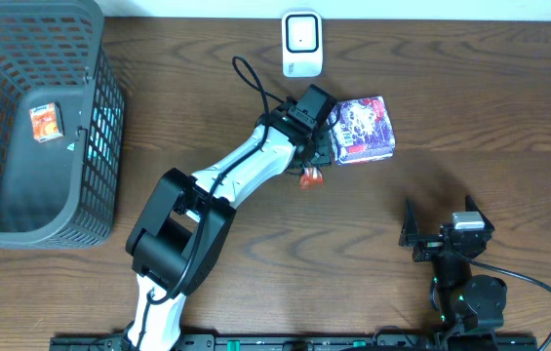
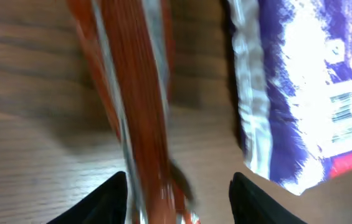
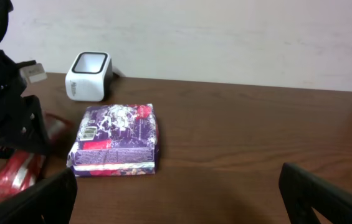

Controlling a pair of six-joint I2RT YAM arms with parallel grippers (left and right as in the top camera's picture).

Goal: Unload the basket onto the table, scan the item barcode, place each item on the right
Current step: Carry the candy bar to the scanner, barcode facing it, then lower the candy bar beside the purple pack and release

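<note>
A red foil packet (image 2: 135, 99) runs blurred between my left gripper's (image 2: 179, 196) jaws. It lies against the left finger, with a clear gap to the right finger, so the gripper is open. From overhead, the red packet (image 1: 311, 177) shows just below the left gripper (image 1: 319, 146). A purple packet (image 1: 365, 130) lies flat on the table right beside it, its barcode (image 2: 344, 118) facing up. The white scanner (image 1: 301, 43) stands at the table's back edge. My right gripper (image 1: 441, 213) rests open near the front right, with nothing between its jaws (image 3: 179, 193).
A dark mesh basket (image 1: 21, 229) stands at the far left with a small orange box (image 1: 46, 122) inside. The left arm (image 1: 246, 166) stretches diagonally across the middle. Bare wood lies between the purple packet (image 3: 118, 138) and my right gripper.
</note>
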